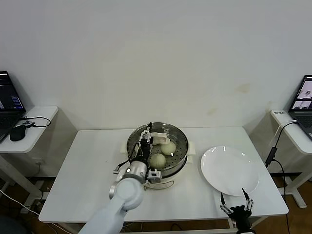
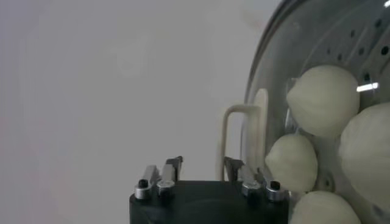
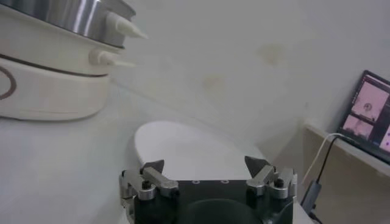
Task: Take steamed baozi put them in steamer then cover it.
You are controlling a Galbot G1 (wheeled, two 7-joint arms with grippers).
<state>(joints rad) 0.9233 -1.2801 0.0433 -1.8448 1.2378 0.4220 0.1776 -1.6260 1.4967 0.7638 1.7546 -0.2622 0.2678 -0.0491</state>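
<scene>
The steamer [image 1: 181, 157] stands mid-table on its cream base. The glass lid [image 2: 268, 67] with its cream handle [image 1: 159, 140] lies over it. Several baozi [image 1: 158, 160] show through the glass, also in the left wrist view [image 2: 323, 100]. My left gripper [image 1: 145, 140] is over the near left part of the lid. In the left wrist view it [image 2: 202, 163] is open, and one leg of the handle [image 2: 224, 143] stands just inside one fingertip, not clamped. My right gripper [image 1: 236, 207] is open and empty at the table's front right edge, also seen in its wrist view [image 3: 206, 163].
A flat white plate [image 1: 229, 170] lies bare to the right of the steamer, just beyond my right gripper, and shows in the right wrist view [image 3: 195, 146]. Side tables with laptops [image 1: 9, 100] and cables stand at both sides.
</scene>
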